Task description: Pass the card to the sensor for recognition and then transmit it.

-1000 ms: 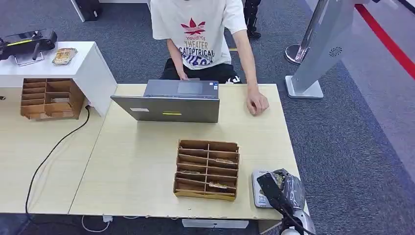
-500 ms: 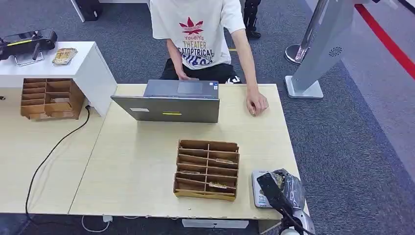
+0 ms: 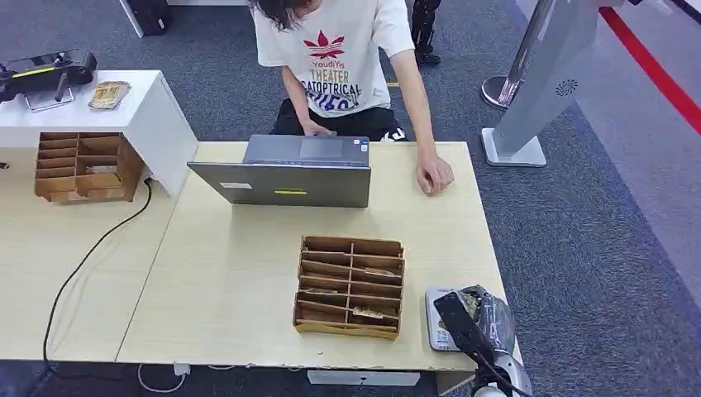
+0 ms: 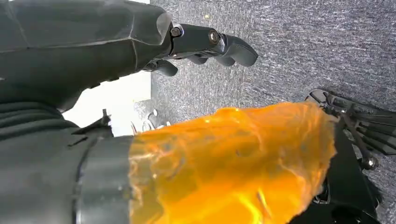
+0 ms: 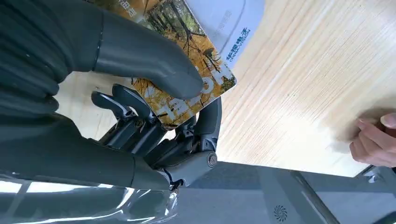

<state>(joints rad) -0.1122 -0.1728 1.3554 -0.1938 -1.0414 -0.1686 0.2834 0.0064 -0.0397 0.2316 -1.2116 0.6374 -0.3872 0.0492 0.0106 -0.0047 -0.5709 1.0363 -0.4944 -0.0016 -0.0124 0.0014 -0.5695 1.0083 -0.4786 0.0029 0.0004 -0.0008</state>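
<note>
My right hand (image 3: 478,321) hovers at the table's near right corner, over the small grey sensor pad (image 3: 436,324). In the right wrist view this hand (image 5: 107,121) pinches a card (image 5: 184,28) printed with autumn trees between its thumb and its dark fingers (image 5: 140,126). The card lies just above the white sensor (image 5: 233,18); I cannot tell whether they touch. My left hand (image 4: 140,42) hangs over grey carpet, its fingers (image 4: 219,44) lightly bent and holding nothing.
A brown card sorter box (image 3: 350,286) stands left of the sensor. Beyond it is an open laptop (image 3: 285,174), with a seated person (image 3: 335,58) resting a hand (image 3: 434,175) on the table. At far left stand a second sorter (image 3: 83,165) and a white stand (image 3: 153,116).
The person's head has leaned into the top of the picture. My right hand and the card have stayed over the sensor.
</note>
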